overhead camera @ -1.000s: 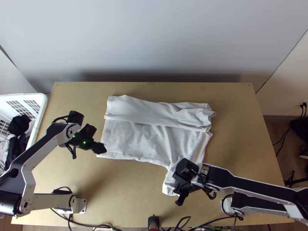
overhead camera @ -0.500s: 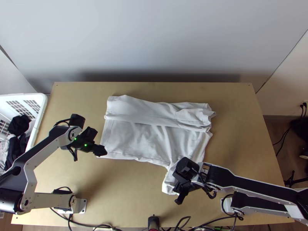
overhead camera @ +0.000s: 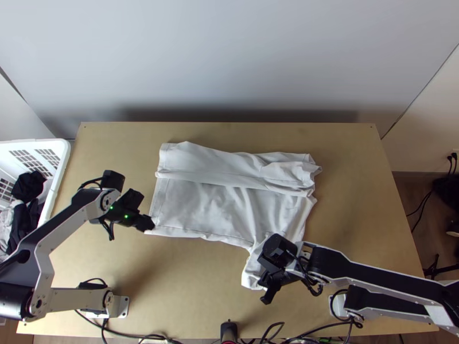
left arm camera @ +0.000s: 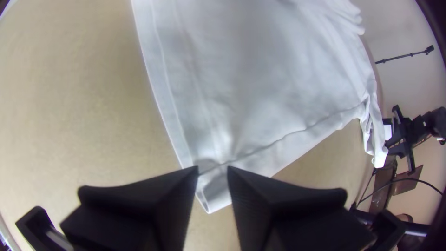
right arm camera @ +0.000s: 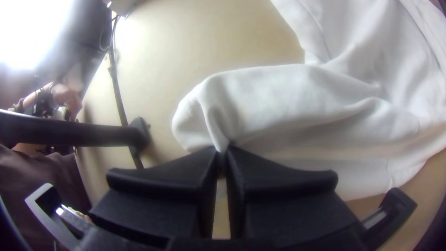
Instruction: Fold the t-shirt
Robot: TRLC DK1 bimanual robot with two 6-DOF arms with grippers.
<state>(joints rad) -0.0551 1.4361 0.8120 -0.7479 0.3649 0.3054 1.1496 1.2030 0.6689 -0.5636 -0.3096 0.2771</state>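
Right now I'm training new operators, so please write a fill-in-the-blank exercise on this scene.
The t-shirt on the table is ____ in colour. Its cloth is pinched by the ____ gripper. The left gripper has its fingers ____, not together. Dark cloth lies in the ____ beside the table.

Missing words: white; right; apart; basket.

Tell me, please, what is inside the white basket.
The basket holds dark cloth and pale cloth, both bunched. Whatever lies beneath them is covered, so I cannot tell how deep the pile goes.
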